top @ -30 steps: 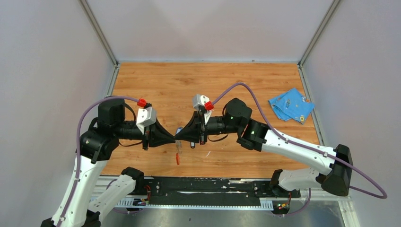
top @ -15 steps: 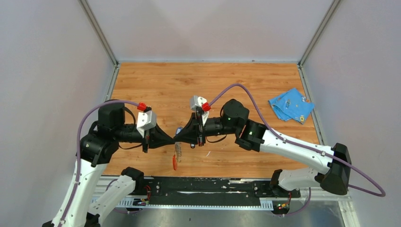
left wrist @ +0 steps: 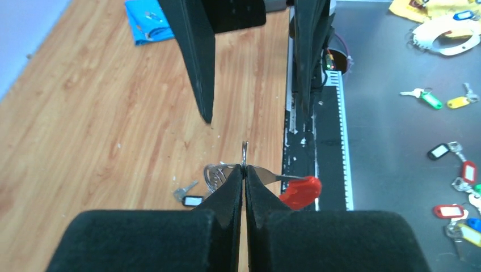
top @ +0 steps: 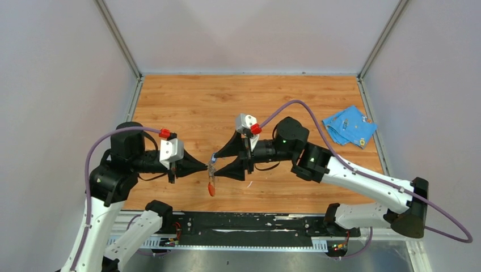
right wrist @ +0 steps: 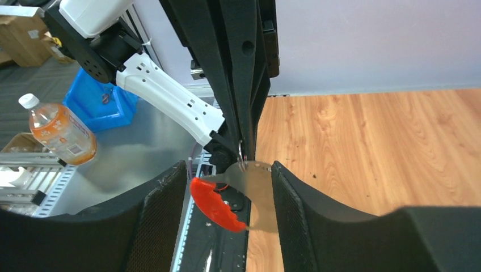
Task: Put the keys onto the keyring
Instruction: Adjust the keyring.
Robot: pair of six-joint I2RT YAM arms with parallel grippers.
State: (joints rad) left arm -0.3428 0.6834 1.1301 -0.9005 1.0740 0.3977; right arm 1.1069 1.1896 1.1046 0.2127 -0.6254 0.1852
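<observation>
1. Left gripper (left wrist: 244,170): jaws pressed together, pinching the small metal ring (left wrist: 244,152) of the keyring (left wrist: 266,175). In the left wrist view the ring stands edge-on just above the tips.
2. The keyring hangs from that pinch, silvery strap first and red end (left wrist: 299,191) outermost, trailing toward 4 o'clock in the left wrist view. Seen from the top camera it drops toward 6 o'clock from the tips, over the table top.
3. Right gripper (top: 218,163): jaws standing apart, nothing held. It sits at 3 o'clock of the left tips, just beside them. The right wrist view shows strap and red end in the gap between its pads; contact cannot be told.
4. Keys: the black-headed key (left wrist: 192,199) lies flat on the table (top: 187,102) below the pinch, at 4 o'clock of the left tips, off the ring. What looks like the blue-headed key (top: 214,157) shows by the right gripper's far finger, too small to tell more.
5. Blue cloth (top: 349,126) lies at 2 o'clock on the table, well apart from both grippers.
6. Beyond the table: loose tagged keys (left wrist: 448,153) at 3 o'clock in the left wrist view, and a bottle of orange drink (right wrist: 57,133) at 9 o'clock in the right wrist view.
</observation>
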